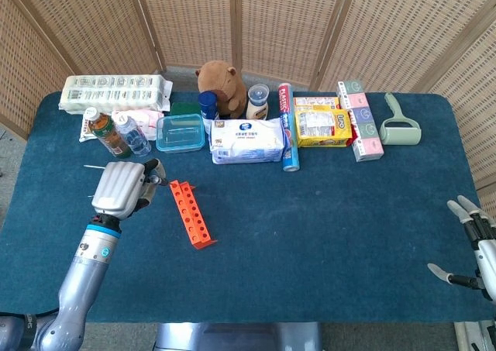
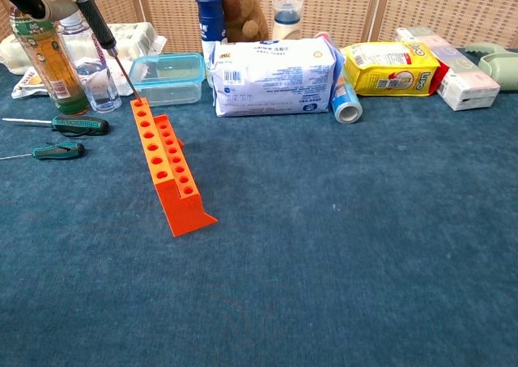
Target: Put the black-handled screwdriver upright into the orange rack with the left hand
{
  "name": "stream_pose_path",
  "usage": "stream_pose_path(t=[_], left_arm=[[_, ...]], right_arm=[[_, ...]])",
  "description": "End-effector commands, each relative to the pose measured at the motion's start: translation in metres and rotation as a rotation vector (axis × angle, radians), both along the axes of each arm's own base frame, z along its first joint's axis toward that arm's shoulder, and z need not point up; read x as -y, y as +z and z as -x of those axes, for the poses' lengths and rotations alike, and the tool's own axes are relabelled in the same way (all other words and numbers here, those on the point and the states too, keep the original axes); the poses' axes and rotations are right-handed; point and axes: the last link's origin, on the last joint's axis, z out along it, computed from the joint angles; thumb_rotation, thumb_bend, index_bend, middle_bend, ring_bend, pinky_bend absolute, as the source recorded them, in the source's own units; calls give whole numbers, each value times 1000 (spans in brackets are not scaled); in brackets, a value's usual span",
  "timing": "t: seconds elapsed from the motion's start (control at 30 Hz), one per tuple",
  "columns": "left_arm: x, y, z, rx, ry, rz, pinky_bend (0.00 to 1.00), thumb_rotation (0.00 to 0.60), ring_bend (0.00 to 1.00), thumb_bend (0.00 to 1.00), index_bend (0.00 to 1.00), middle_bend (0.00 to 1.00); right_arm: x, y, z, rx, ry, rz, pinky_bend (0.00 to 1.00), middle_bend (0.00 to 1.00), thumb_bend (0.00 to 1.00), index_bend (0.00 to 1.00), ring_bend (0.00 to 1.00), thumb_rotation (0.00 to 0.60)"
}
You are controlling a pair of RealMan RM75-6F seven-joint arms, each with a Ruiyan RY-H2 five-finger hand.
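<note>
Black ribbed handle, thin steel shaft: screwdriver (image 2: 95, 20) tilted over orange rack (image 2: 165, 162).

- Two green-handled screwdrivers (image 2: 79, 125) lie flat on my blue table (image 2: 340, 245), one behind the other.
- A tea bottle (image 2: 48, 59) and water bottle (image 2: 95, 79) stand touching (far left).
- A clear lidded box (image 2: 167, 78) sits beside the wipes pack (image 2: 275, 77).
- A yellow packet (image 2: 391, 67) lies beyond.
- A plush capybara (image 1: 221, 87) sits behind.

Three screwdrivers (image 2: 95, 19), one orange rack (image 2: 166, 166), two drink bottles (image 2: 48, 59)
</note>
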Motion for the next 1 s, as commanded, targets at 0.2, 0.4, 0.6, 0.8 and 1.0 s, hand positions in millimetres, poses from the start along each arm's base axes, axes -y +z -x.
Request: stream_pose_path(t=[0.2, 0.4, 0.6, 0.8, 1.0], left_arm=[[0, -2, 2, -6, 10, -4, 973, 600, 960, 499, 500, 996], [-1, -3, 5, -8, 19, -4, 973, 600, 960, 497, 499, 996], [-2, -6, 5, -7, 20, 3, 973, 600, 960, 497, 499, 996], [-4, -7, 5, 2, 29, 0, 973, 600, 960, 497, 499, 996], [-14, -9, 14, 1, 58, -15, 973, 600, 960, 497, 499, 996]], right_arm=[[0, 1, 0, 4, 0, 2, 0, 0, 51, 55, 0, 600], [0, 1, 1, 5, 0, 2, 0, 0, 51, 55, 0, 600], [0, 1, 0, 5, 1, 3, 0, 0, 51, 55, 0, 600], [0, 2, 1, 8, 1, 4, 0, 0, 51, 55, 0, 600], [0, 2, 1, 8, 0, 3, 0, 0, 51, 55, 0, 600]])
